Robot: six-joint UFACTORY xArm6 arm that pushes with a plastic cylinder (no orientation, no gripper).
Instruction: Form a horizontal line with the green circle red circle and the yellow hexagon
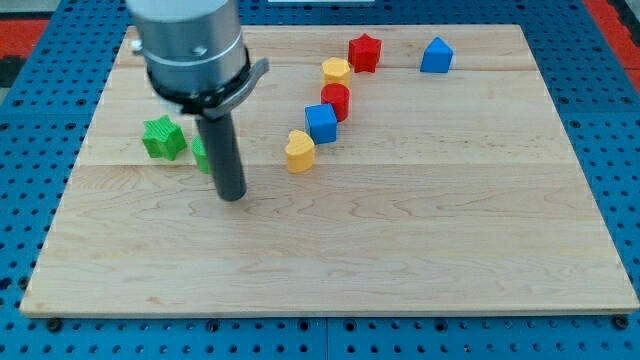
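My tip [232, 196] rests on the wooden board [400, 250] left of centre. The green circle [201, 154] sits just up and left of the tip, mostly hidden behind the rod, so I cannot tell whether they touch. The red circle [336, 100] lies right of centre near the view's top, touching the blue cube [321, 122] below it. The yellow hexagon [336, 70] sits just above the red circle. These two are far to the right of my tip.
A green star [162, 137] sits left of the green circle. A yellow heart [299, 151] lies below and left of the blue cube. A red star [365, 52] and a blue house-shaped block [436, 55] lie near the top edge.
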